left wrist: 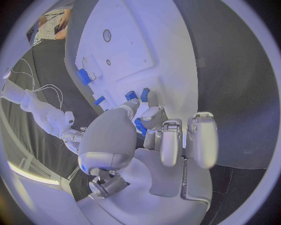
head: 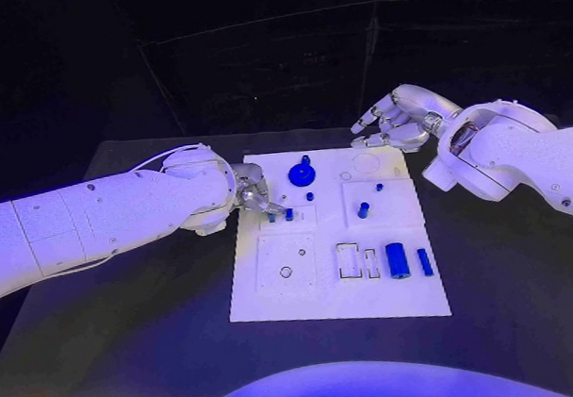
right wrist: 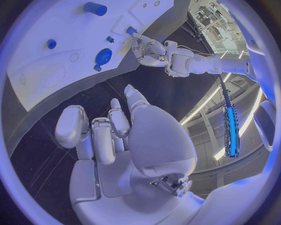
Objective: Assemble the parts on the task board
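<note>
- The left silver many-fingered hand (head: 252, 199) reaches over the left edge of the white flat plastic task board (head: 283, 298). Its fingertips (left wrist: 146, 99) are on or just beside a small blue peg-shaped part (head: 288, 214) there. I cannot tell whether it is pinched.
- The peg appears to stand upright, though the fingers hide much of it.
- The right silver hand (head: 395, 120) hovers just off the board's far right corner, fingers loosely curled, holding nothing, so the left hand is nearer.
- A blue cylinder (head: 397, 260) lies near the board's near right corner, its long axis running from near edge to far edge.

Left hand (head: 254, 199) pinching, fingers down; right hand (head: 395, 120) empty, fingers loosely curled.
</note>
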You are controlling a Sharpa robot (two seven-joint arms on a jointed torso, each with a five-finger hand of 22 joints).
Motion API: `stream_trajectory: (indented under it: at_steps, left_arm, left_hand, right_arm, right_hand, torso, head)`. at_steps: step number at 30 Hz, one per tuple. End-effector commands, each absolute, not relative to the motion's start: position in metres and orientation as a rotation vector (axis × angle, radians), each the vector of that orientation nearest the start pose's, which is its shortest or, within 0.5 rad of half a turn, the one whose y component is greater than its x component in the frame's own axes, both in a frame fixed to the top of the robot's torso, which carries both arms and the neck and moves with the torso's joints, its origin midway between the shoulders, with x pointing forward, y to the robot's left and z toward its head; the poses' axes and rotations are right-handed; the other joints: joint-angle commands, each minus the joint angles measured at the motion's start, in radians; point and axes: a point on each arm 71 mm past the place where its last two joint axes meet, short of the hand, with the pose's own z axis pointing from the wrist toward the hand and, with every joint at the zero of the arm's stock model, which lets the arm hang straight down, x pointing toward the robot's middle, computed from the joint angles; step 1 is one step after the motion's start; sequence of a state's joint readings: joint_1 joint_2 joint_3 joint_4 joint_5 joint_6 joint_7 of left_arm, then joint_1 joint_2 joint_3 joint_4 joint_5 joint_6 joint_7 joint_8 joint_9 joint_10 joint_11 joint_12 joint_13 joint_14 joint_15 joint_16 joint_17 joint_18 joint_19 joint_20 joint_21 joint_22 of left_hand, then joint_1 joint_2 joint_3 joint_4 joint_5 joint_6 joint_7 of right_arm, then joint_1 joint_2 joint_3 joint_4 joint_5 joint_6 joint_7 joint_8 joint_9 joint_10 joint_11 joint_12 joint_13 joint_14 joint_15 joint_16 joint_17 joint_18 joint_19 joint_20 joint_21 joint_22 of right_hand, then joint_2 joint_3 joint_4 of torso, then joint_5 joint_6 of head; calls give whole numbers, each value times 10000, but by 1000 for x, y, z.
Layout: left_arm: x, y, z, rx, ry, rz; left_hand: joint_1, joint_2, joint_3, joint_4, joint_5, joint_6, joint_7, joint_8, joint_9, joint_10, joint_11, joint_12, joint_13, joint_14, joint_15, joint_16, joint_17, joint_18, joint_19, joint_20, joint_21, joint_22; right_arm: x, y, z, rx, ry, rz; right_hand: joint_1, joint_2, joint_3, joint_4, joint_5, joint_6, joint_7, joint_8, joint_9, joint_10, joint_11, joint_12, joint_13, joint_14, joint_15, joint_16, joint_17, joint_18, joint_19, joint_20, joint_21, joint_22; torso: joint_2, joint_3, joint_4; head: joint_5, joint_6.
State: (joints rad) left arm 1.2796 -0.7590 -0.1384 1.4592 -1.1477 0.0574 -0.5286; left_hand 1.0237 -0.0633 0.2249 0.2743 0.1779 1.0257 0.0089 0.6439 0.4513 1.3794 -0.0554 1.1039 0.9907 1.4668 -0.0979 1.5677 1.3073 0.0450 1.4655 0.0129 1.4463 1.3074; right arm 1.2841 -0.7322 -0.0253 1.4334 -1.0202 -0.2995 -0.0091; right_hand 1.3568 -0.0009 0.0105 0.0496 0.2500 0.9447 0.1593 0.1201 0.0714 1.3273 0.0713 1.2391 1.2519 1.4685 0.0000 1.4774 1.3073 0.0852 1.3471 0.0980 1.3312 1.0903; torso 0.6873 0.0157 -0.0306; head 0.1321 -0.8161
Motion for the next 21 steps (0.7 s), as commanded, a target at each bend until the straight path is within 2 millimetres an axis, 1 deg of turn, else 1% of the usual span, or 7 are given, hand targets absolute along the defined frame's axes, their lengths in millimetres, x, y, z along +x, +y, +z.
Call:
stream_trajectory:
  at_steps: [1, 9, 14, 17, 19, 20, 21]
  left_arm:
    - [492, 200, -221, -1098, 22477, -3077]
    - [493, 205, -220, -1217, 22418, -2991]
    - [494, 209, -217, -1498, 22150, -3050]
    - [496, 213, -211, -2555, 21535, -3637]
    - [498, 215, -206, -3396, 20991, -4197]
    - [499, 216, -203, -3809, 20671, -4544]
    - [500, 217, -201, -4180, 20370, -4907]
  left_hand:
    - [-19, 85, -61, 8, -16, 43, 32, 36, -9, 14, 25, 42, 12, 1040, -44, 31, 2635, -143, 575, -34, 47, 1677]
    - [27, 100, -92, 5, -18, 31, 35, 35, -12, -5, 25, 4, -34, 1040, -48, 31, 2635, -129, 555, -37, -7, 1636]
    - [8, 48, -310, 94, -30, -79, 76, 8, -30, -134, 52, -200, -271, 1040, -44, 31, 2635, -95, 502, -40, -145, 1532]
    - [-102, 19, -648, 146, -18, -365, 171, -49, -52, -565, 128, -813, -986, 1040, -1, 31, 2635, 38, 269, -15, -712, 1104]
    - [-5, 52, -858, 136, 2, -814, 341, -172, -93, -1439, 281, -2008, -2330, 980, 108, -94, 2463, 322, -298, 66, -2021, 122]
    - [60, 66, -972, 140, 9, -1066, 448, -245, -123, -1942, 392, -2614, -2985, 807, 187, -456, 1980, 499, -694, 139, -2927, -549]
    - [122, 63, -1084, 148, 15, -1293, 556, -319, -161, -2221, 495, -2807, -3154, 599, 270, -895, 1438, 662, -1082, 218, -3814, -1202]
  right_arm:
    - [517, -169, -143, 1525, 16604, 9525]
    - [517, -169, -143, 1527, 16607, 9519]
    - [517, -169, -143, 1538, 16606, 9501]
    - [518, -170, -143, 1547, 16603, 9487]
    - [518, -170, -143, 1551, 16601, 9481]
    - [518, -170, -143, 1553, 16601, 9479]
    - [518, -170, -143, 1554, 16600, 9476]
  right_hand:
    - [-42, 9, 4, 68, 50, -22, -15, 39, -8, -26, -19, 42, -10, 665, -78, -39, 1080, 92, -33, 0, -64, -10]
    - [-42, 9, 4, 68, 50, -22, -15, 39, -8, -26, -19, 42, -10, 665, -78, -39, 1080, 92, -33, 0, -64, -10]
    - [-42, 9, 4, 68, 50, -22, -15, 39, -8, -26, -19, 42, -10, 665, -78, -39, 1080, 92, -33, 0, -64, -10]
    - [-64, 19, -8, 101, 57, -24, -17, 42, -9, -17, -22, 55, -2, 664, -79, -44, 1076, 91, -30, -1, -65, -9]
    - [-64, 19, -8, 101, 57, -24, -17, 42, -9, -17, -22, 55, -2, 664, -79, -44, 1076, 91, -30, -1, -65, -9]
    - [-64, 19, -8, 101, 57, -24, -17, 42, -9, -17, -22, 55, -2, 664, -79, -44, 1076, 91, -30, -1, -65, -9]
    - [-64, 19, -8, 101, 57, -24, -17, 42, -9, -17, -22, 55, -2, 664, -79, -44, 1076, 91, -30, -1, -65, -9]
  torso:
    - [6, -4, 0]
    - [1, -4, -4]
    - [0, -12, -2]
    - [5, -9, -1]
    - [2, -6, -3]
    - [2, -8, -3]
    - [-1, -7, 0]
  head:
    - [4, 11]
    - [7, 18]
    - [-10, 53]
    - [-22, 61]
    - [-26, 65]
    - [-31, 68]
    - [-41, 71]
